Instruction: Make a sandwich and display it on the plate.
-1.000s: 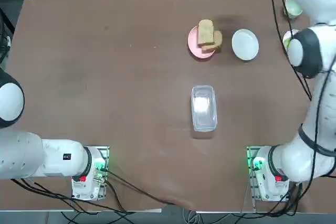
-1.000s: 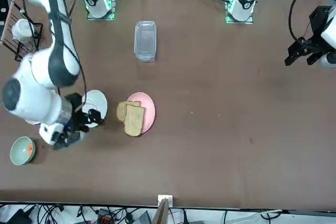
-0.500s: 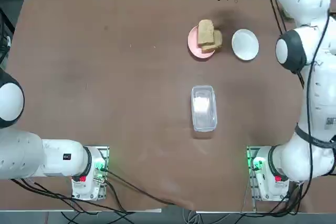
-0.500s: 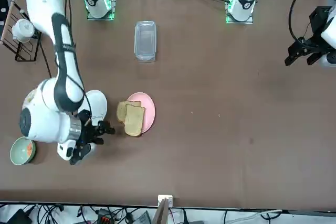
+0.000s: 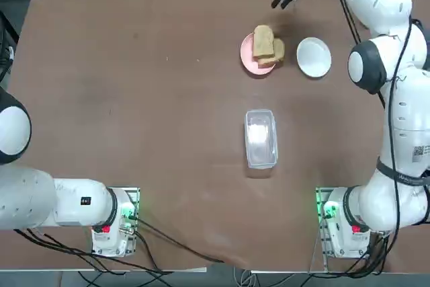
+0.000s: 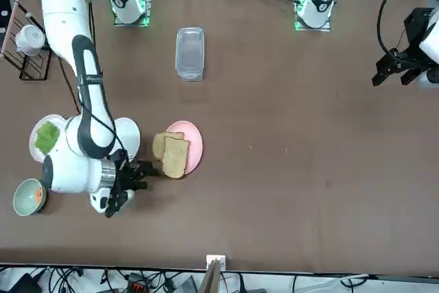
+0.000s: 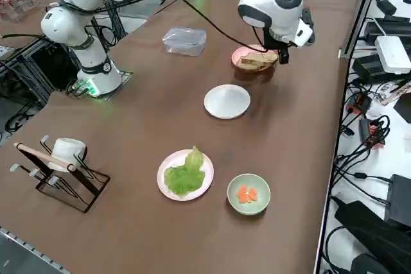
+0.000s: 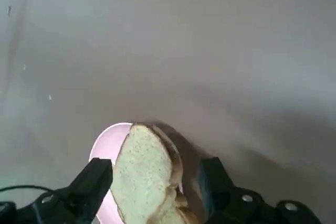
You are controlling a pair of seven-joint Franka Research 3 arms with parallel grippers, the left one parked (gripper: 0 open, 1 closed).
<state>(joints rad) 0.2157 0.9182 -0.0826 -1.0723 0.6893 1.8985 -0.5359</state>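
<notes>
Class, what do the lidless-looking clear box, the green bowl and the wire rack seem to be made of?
Box: probably thin clear plastic; see-through, with bright glare.
Bowl: glazed ceramic or smooth plastic; even, soft sheen.
Rack: likely black-coated metal; slim dark rods.

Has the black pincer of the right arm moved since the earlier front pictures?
Yes: in the front view the black right pincer has moved closer to the tan bread slices.

In the top view, my right forearm covers the bowl and the lettuce plate. In the front view, it overlaps the white plate (image 6: 128, 135). In my wrist view, the picture's edge cuts off the bread slices (image 8: 142, 177).
</notes>
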